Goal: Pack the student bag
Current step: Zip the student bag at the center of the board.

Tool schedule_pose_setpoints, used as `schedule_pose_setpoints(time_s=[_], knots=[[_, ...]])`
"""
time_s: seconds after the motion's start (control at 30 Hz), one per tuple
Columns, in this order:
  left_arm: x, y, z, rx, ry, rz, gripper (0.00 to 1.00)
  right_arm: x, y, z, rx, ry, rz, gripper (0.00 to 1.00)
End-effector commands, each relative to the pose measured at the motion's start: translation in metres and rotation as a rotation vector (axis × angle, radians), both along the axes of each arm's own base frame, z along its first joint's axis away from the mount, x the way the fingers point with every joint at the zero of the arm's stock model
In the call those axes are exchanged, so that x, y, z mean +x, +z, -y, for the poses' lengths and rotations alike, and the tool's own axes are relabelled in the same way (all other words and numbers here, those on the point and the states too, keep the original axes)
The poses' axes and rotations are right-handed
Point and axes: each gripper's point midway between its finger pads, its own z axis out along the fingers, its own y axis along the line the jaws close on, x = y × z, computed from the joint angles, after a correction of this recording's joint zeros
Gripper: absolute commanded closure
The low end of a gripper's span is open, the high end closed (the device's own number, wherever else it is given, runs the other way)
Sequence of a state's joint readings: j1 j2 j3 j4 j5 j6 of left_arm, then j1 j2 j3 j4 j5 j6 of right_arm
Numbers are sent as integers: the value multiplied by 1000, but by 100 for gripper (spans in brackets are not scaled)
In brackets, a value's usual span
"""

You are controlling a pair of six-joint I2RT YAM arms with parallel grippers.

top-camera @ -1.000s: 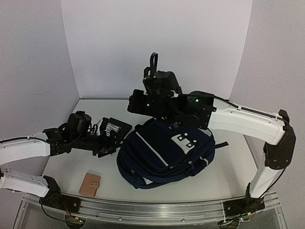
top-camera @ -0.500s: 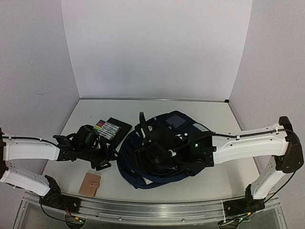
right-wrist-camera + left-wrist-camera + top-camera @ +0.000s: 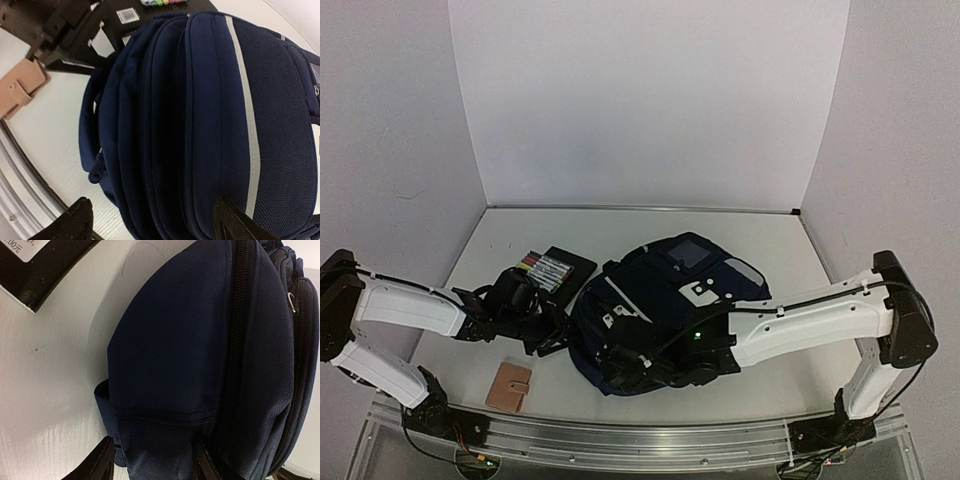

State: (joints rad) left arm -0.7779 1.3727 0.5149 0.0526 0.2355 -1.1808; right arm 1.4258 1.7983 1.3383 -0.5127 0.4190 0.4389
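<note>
- Big change from a second ago: the right claw (image 3: 152, 215) was up behind the bag (image 3: 670, 300). Now it's swung down low across the near side, and the bag is still lying flat.
- The left claw (image 3: 154, 466) has slid over too, off the marker case (image 3: 555, 268) and up against the bag's left edge, so the coloured markers are back in view.
- The bag's lying in the middle of the bench (image 3: 790, 260), white patches facing up. The marker case is just beside its far-left corner.
- Right claw: fingers spread wide over the bag's near-left end, with nothing gripped.
- Left claw: fingers a good bit narrower, one on each side of the bag's edge, with navy fabric filling the gap. Honestly can't tell if it's pinching the fabric or just straddling it.
- The right wrist view shows a grey stripe (image 3: 247, 125) running the length of the front panel.
- The pink wallet (image 3: 509, 386) sits near the front-left of the bench, apart from the bag.
</note>
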Motion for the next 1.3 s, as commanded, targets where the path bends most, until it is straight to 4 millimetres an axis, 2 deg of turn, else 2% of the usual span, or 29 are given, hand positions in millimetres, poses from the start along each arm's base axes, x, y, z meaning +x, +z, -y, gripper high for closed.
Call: schedule_pose_setpoints(time_s=[0.0, 0.07, 0.13, 0.17, 0.23, 0.3, 0.33, 0.4, 0.57, 0.7, 0.8, 0.93, 1.13, 1.2, 1.27], knots=[[14, 13, 6, -39, 18, 52, 48, 11, -10, 1, -126, 22, 85, 24], [15, 14, 4, -38, 18, 57, 48, 17, -12, -2, -149, 9, 120, 29], [17, 15, 1, -40, 23, 61, 48, 21, -14, -5, -164, -3, 142, 41], [19, 16, -1, -42, 27, 63, 49, 22, -12, -8, -159, -8, 147, 50], [24, 22, -5, -48, 34, 78, 49, 25, -6, -13, -139, -29, 156, 82], [30, 35, -8, -56, 25, 125, 49, 30, 8, -20, -88, -62, 163, 98], [34, 48, -9, -61, 9, 174, 47, 36, 21, -23, -48, -91, 162, 100], [38, 72, -10, -44, -28, 266, 41, 54, 52, -28, 55, -157, 150, 100], [40, 126, -24, 42, -91, 454, 17, 115, 146, -29, 341, -306, 122, 100], [29, 146, -20, 8, -166, 524, 7, 142, 200, -34, 480, -344, 142, 100], [17, 154, -11, -68, -224, 550, 4, 152, 222, -37, 553, -356, 136, 100], [5, 160, 5, -167, -288, 568, 0, 154, 240, -39, 610, -359, 127, 100], [12, 162, 29, -198, -329, 584, 0, 152, 252, -32, 652, -377, 118, 100], [18, 162, 32, -186, -320, 588, 9, 150, 257, -27, 664, -386, 120, 100], [22, 162, 36, -182, -324, 585, 34, 151, 259, -21, 667, -403, 130, 100]])
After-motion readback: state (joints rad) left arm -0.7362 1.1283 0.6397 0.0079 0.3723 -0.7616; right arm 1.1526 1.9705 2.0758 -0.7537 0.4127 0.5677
